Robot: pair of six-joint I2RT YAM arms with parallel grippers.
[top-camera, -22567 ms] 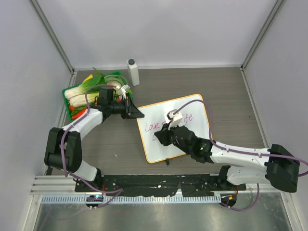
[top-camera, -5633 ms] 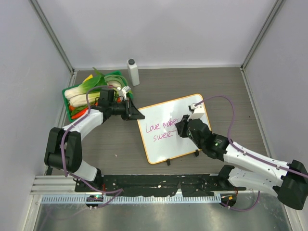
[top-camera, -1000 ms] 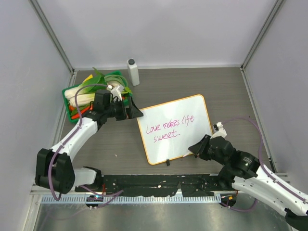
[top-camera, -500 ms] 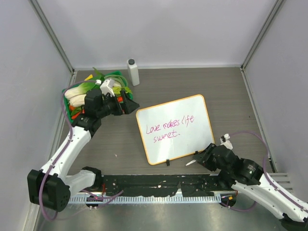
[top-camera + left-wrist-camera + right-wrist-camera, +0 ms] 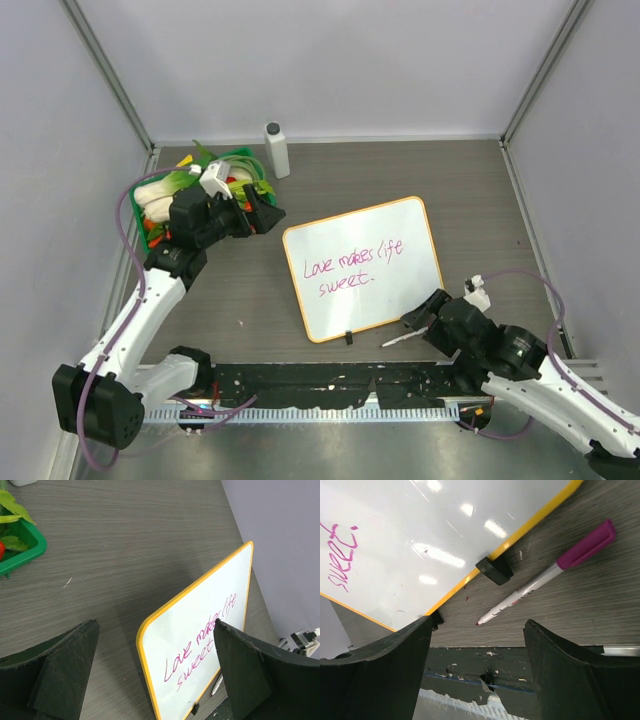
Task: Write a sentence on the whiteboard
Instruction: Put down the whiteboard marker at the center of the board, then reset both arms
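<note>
The whiteboard [image 5: 400,285] stands propped up mid-table, orange-framed, and shows again in the left wrist view [image 5: 200,605] and the right wrist view [image 5: 420,525]. The sentence [image 5: 352,265] reads "Love makes life sweet" in pink cursive [image 5: 200,647]; only "sweet" [image 5: 342,555] shows in the right wrist view. A white marker with a magenta cap [image 5: 403,337] lies on the table beside the board's near edge [image 5: 545,575]. My right gripper [image 5: 420,318] hovers open over it [image 5: 477,622], not touching it. My left gripper [image 5: 262,213] is open and empty [image 5: 155,630], left of the board.
A green tray [image 5: 240,154] of vegetables sits at the back left, under the left arm. A white bottle [image 5: 276,150] stands to the right of it. A black rail [image 5: 300,378] runs along the near table edge. Grey walls close in three sides.
My right gripper has opened and let go of the marker, which now lies by the board's near edge. The left arm has drawn back from the board's corner toward the tray.
</note>
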